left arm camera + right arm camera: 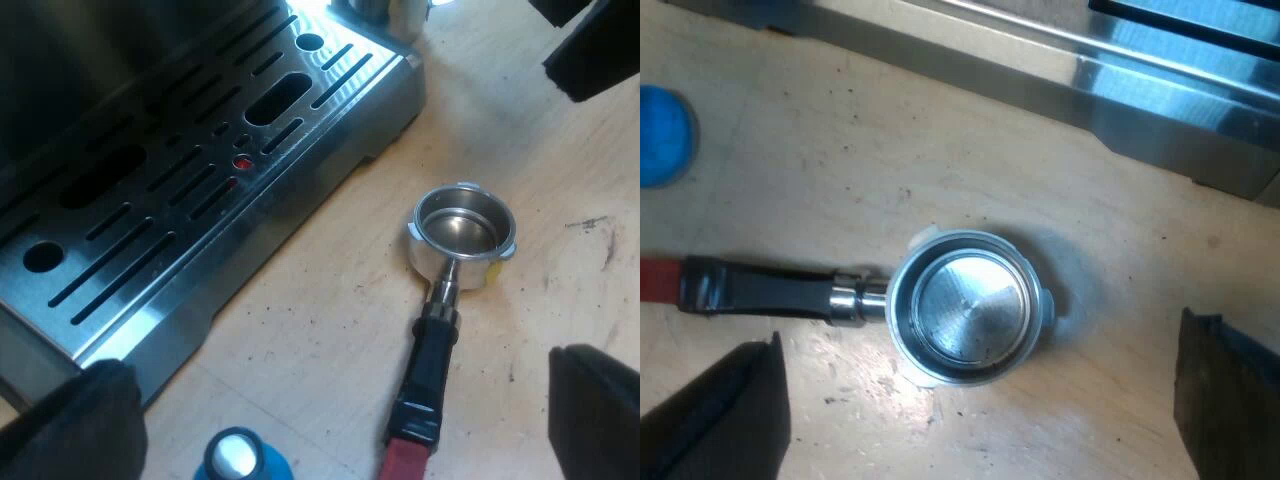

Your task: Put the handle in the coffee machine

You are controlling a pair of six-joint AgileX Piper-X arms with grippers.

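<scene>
Left gripper [340, 400], fingers spread wide and holding nothing, hangs over the handle of one metal holder [460, 235]. The holder lies loose on the wooden bench [330, 330]. Right gripper [975, 385], also spread wide and empty, straddles the holder's round basket from above. The basket is shiny steel, empty, open side up. Its dark handle lies flat and ends in red. One blue tamper [240, 460] stands near the red end. Beyond is one espresso machine [180, 200], its slotted steel drip tray near the basket but apart.
</scene>
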